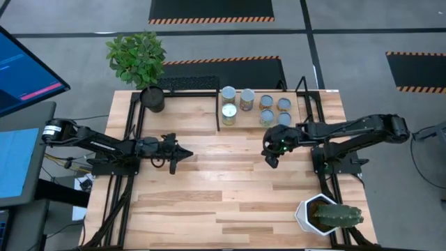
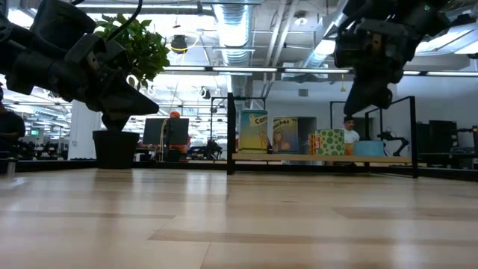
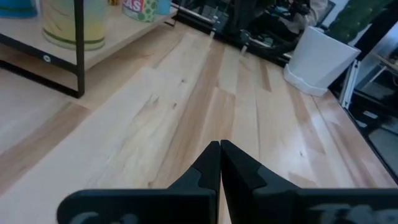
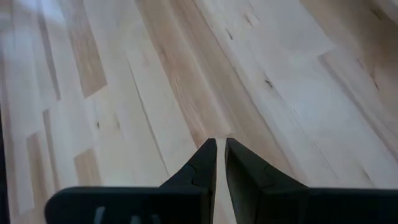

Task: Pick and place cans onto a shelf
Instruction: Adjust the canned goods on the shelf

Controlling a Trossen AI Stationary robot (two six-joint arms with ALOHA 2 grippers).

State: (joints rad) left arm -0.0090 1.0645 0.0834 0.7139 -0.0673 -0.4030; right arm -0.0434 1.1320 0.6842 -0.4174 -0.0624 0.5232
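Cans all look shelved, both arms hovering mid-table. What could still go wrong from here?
1. The right gripper hangs close in front of the shelf; a swing toward it might knock the nearest cans, which stand tightly grouped.
2. The cactus pot sits by the right arm's base; a wide retreat may clip it.
3. The left gripper is shut and empty, little risk there.
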